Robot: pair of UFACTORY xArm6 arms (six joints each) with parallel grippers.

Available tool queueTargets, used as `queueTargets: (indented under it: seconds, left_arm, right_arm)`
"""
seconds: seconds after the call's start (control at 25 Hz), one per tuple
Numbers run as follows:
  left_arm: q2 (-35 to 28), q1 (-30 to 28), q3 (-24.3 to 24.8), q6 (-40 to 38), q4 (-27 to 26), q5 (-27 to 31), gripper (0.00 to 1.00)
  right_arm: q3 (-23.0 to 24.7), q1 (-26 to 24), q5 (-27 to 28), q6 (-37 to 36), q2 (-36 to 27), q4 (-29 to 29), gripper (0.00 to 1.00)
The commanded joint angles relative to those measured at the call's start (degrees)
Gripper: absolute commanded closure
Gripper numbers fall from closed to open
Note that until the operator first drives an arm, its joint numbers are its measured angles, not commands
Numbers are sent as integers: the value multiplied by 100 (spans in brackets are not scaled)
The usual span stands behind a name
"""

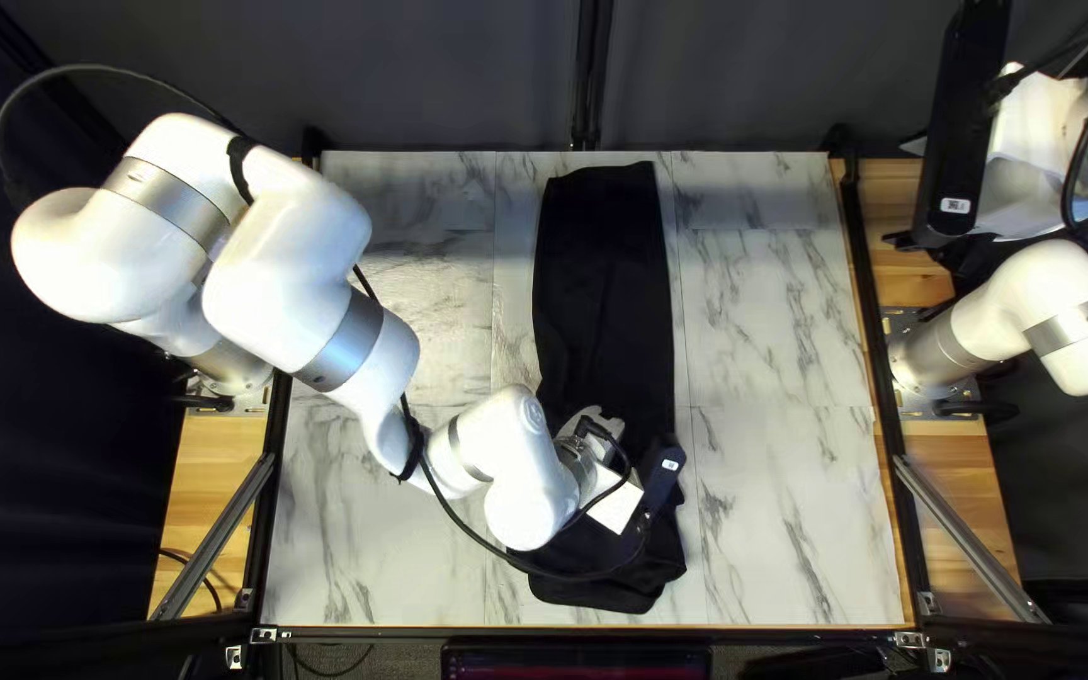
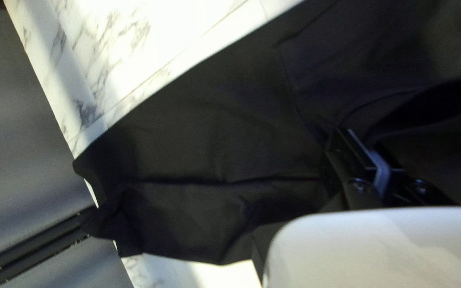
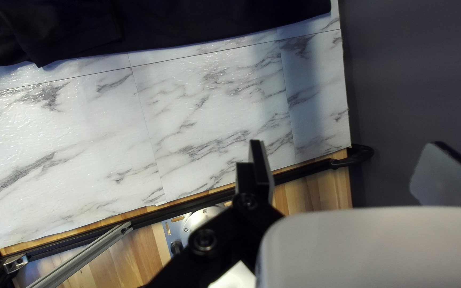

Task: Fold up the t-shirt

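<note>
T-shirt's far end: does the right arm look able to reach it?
Probably yes: the left arm covers only the near part; nothing shows between the right arm and far end.

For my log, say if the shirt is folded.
Partly folded: the shirt lies in a long, narrow strip down the table.

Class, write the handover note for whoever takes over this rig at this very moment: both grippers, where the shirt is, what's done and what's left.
Left gripper: down at the t-shirt's near part; whether it has hold of cloth can't be told, so check before moving it.
Right gripper: jaws open, nothing between them, off the cloth towards the table's right side.
T-shirt: black, a long narrow strip on the table, running from near its far edge almost to its near edge.
Done: the sides look folded in.
Left: probably fold the strip end over end, then smooth it.
</note>
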Motion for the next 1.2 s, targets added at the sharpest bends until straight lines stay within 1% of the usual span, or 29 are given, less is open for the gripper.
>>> queueTargets:
  seconds: [0.04,0.2,0.36,0.56,0.68,0.8,0.96,1.2]
  left_arm:
    - [16,-51,-43,-54,226,68,0]
    - [-312,-273,352,-308,360,237,0]
    - [-740,-575,906,-699,264,471,0]
    - [-827,-708,1233,-1112,132,484,0]
    - [-807,-660,1286,-1216,113,449,0]
    - [-671,-571,1229,-1206,133,413,0]
    - [-373,-319,993,-941,200,377,0]
    - [-264,136,675,-537,464,359,0]
  right_arm:
    - [0,0,0,0,0,0,0]
    - [0,0,0,0,0,0,0]
    - [0,0,0,0,0,0,0]
    - [0,0,0,0,0,0,0]
    - [0,0,0,0,0,0,0]
    - [0,0,0,0,0,0,0]
    - [0,0,0,0,0,0,0]
    - [0,0,0,0,0,0,0]
